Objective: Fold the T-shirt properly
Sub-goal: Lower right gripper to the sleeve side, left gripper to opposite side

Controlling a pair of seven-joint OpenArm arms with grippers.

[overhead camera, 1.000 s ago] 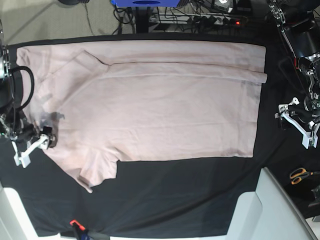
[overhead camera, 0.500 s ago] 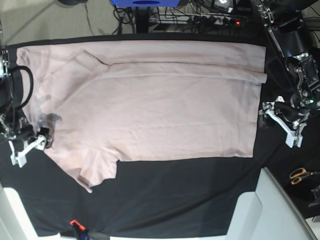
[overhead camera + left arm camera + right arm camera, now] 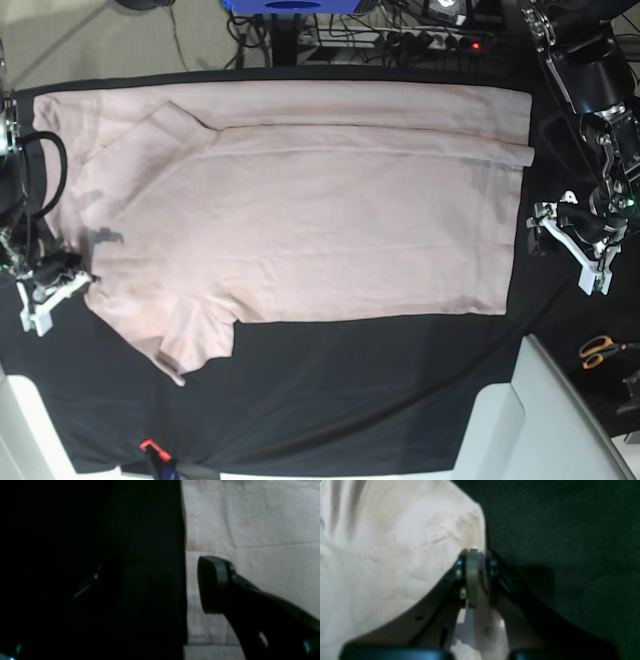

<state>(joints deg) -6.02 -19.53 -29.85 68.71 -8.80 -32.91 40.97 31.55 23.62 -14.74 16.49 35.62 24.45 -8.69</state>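
While cables (image 3: 420, 35) trail behind the black-covered worktop (image 3: 350, 400), the pink T-shirt (image 3: 300, 210) lies spread flat across it. The right gripper (image 3: 475, 577) pinches the shirt's edge; the left gripper (image 3: 565, 225) waits spread apart beside the hem.

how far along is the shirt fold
Early. Done: one long side of the shirt is already folded over, its edge running along the far part. In hand: the right hand is shut on the shirt's edge near the sleeve; the left hand is open at the hem, not gripping. Left: the near sleeve lies spread, and the cross folds are not made.
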